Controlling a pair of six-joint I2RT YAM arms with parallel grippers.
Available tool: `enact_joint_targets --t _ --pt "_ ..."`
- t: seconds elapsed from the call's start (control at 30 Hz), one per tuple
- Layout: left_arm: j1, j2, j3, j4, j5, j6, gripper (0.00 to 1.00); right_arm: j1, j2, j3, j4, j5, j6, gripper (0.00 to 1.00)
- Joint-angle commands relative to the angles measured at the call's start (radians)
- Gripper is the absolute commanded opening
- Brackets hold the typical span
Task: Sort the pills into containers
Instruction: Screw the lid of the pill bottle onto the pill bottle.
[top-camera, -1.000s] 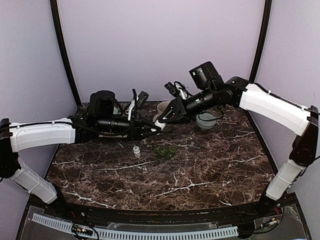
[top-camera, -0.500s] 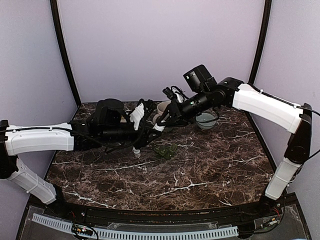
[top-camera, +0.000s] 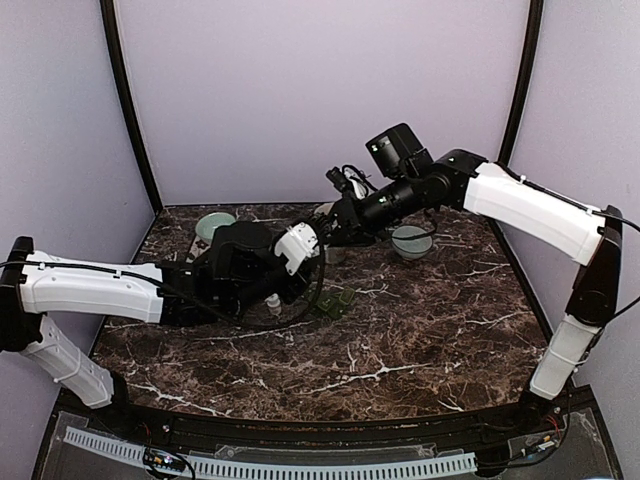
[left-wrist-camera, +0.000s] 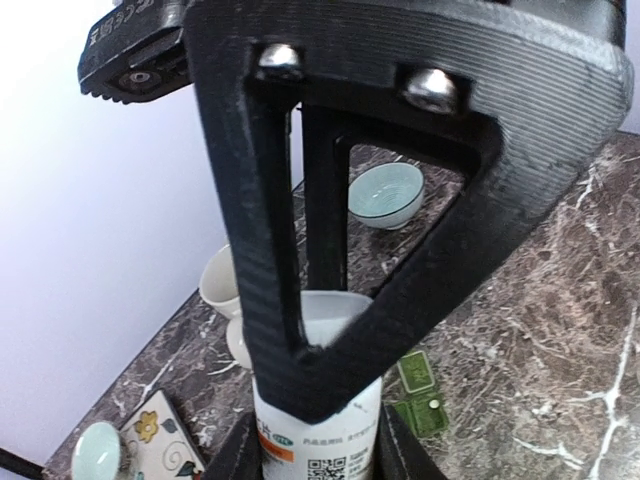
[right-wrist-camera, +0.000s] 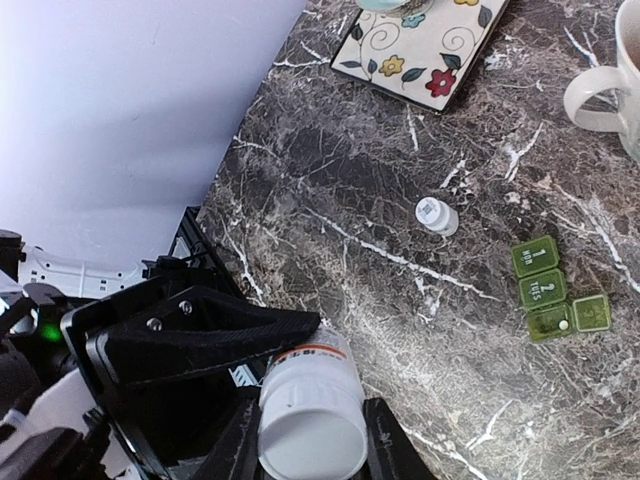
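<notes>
A white pill bottle (left-wrist-camera: 322, 420) with an orange-striped label hangs above the table, and both arms hold it. My left gripper (left-wrist-camera: 320, 452) is shut on its body. My right gripper (right-wrist-camera: 312, 440) is shut on its white capped end (right-wrist-camera: 312, 432). In the top view the bottle (top-camera: 297, 243) sits between the left gripper (top-camera: 290, 262) and the right gripper (top-camera: 335, 228). The green pill organizer (right-wrist-camera: 553, 290) lies on the marble below; one compartment is open with a white pill (right-wrist-camera: 563, 324) in it. The organizer (top-camera: 335, 303) lies just right of the left gripper.
A small white vial (right-wrist-camera: 436, 216) lies on the marble left of the organizer. A white mug (top-camera: 328, 214) and a teal bowl (top-camera: 412, 240) stand at the back, with another teal bowl (top-camera: 215, 225) back left. A floral tile (right-wrist-camera: 420, 40) lies beyond.
The left arm has swung toward the centre and turned its wrist, uncovering the back-left bowl. The right gripper has shifted slightly left. Both stay shut on the bottle.
</notes>
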Motion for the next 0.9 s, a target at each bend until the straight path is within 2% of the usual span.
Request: enact_joint_targets --t 0.0,0.2,0.47,0.63,0.87 --pt "-0.103 0.043 0.061 0.432 -0.051 0.232 0.12 0.052 0.075 0.010 0.051 -0.054 0.019 0.00" --pt "-0.150 0.114 0.062 0.601 -0.169 0.393 0.12 0.045 0.084 0.017 0.046 -0.048 0.025 0.00" --pt "-0.153 0.105 0.058 0.623 -0.179 0.376 0.11 0.042 0.077 0.015 0.050 -0.037 0.021 0.00" --pt "-0.152 0.048 0.021 0.587 -0.163 0.313 0.09 0.036 0.048 0.005 0.064 -0.023 0.012 0.24" --pt "-0.138 -0.072 -0.039 0.463 -0.146 0.182 0.09 0.035 0.010 0.000 0.071 -0.004 -0.007 0.41"
